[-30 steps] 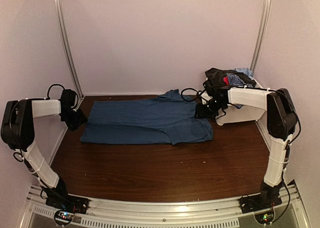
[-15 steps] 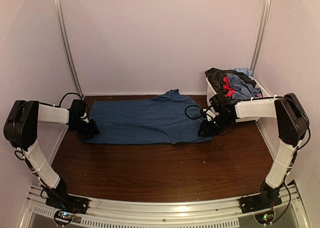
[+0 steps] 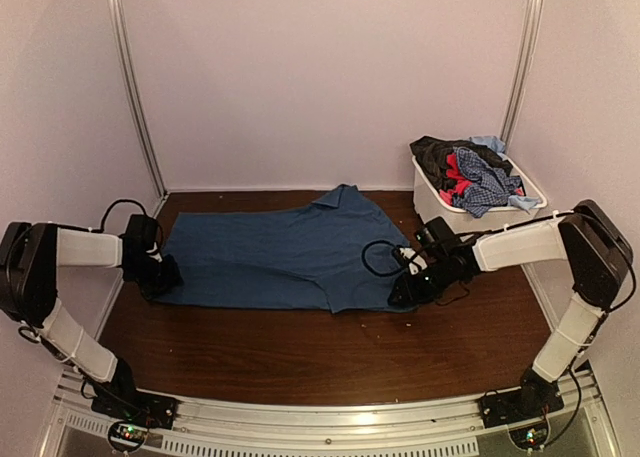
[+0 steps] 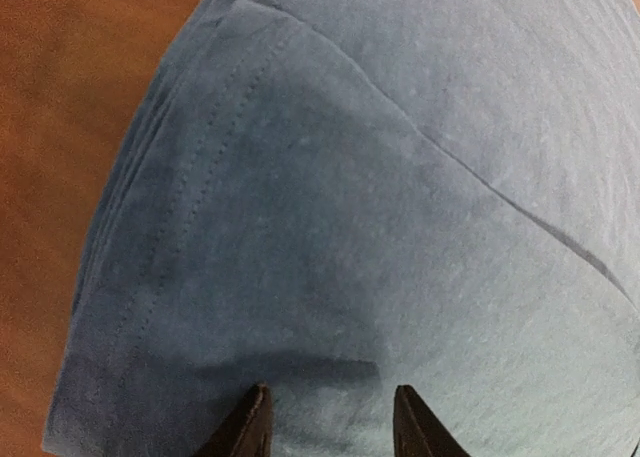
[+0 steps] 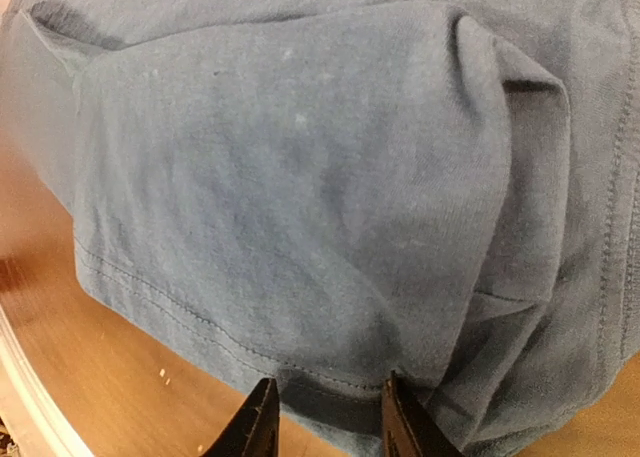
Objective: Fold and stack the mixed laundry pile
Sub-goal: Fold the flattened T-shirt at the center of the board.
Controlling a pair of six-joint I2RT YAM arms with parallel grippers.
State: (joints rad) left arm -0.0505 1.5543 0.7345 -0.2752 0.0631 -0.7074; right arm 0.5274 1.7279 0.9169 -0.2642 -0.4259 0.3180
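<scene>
A dark-blue T-shirt point(image 3: 280, 257) lies spread flat on the brown table point(image 3: 300, 347). My left gripper point(image 3: 160, 277) is at its left edge, fingers open at the cloth; in the left wrist view point(image 4: 330, 422) blue fabric point(image 4: 380, 197) fills the frame. My right gripper point(image 3: 400, 292) is open at the shirt's near right corner; in the right wrist view point(image 5: 325, 417) the stitched hem point(image 5: 200, 322) runs between the fingertips and the cloth bunches there. The rest of the laundry pile point(image 3: 470, 167), black, red, checked blue and light-blue clothes, sits heaped in the bin.
The white plastic bin point(image 3: 435, 205) stands at the back right, just behind the right arm. Pale walls close the table at the back and both sides. A metal rail point(image 3: 320, 422) runs along the near edge.
Both grippers have moved toward the near edge, and the blue T-shirt has slid with them. The right arm has come away from the bin.
</scene>
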